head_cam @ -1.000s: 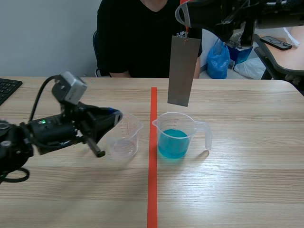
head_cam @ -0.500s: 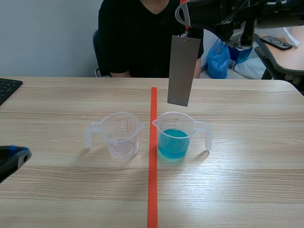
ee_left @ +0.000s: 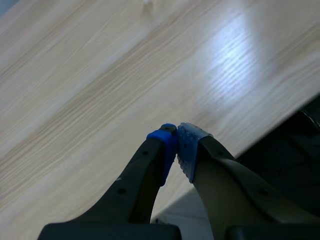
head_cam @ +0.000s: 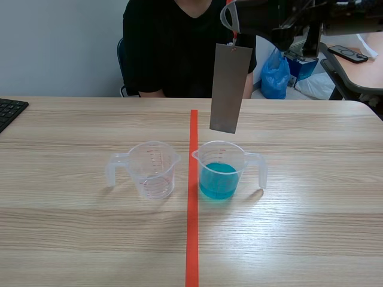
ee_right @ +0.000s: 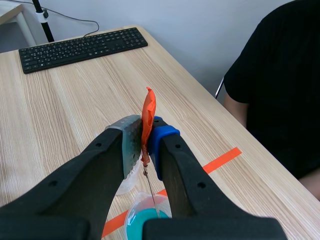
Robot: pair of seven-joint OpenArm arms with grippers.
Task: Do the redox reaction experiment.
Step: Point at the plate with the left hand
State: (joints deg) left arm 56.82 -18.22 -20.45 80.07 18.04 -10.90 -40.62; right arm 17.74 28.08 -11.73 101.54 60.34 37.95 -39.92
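A grey metal plate (head_cam: 227,88) hangs upright from an orange tag (head_cam: 233,39) above a clear beaker of blue liquid (head_cam: 220,170); its lower edge is above the rim. My right gripper (head_cam: 232,21), raised across the scene's top, is shut on that tag (ee_right: 148,117). Below its fingers in the right wrist view is the blue beaker (ee_right: 147,220). An empty clear beaker (head_cam: 152,169) stands left of the tape line. My left gripper (ee_left: 176,145) is shut on nothing, over bare table near an edge, and is absent from the scene view.
A person in black (head_cam: 173,48) sits across the table. A keyboard (head_cam: 9,110) lies at the far left edge. The orange tape line (head_cam: 192,227) runs down the middle. A blue bag (head_cam: 275,75) and a side table with a phone (head_cam: 348,54) are behind at right.
My left arm drew back from beside the empty beaker and left the scene view at the lower left. The hanging plate has barely shifted.
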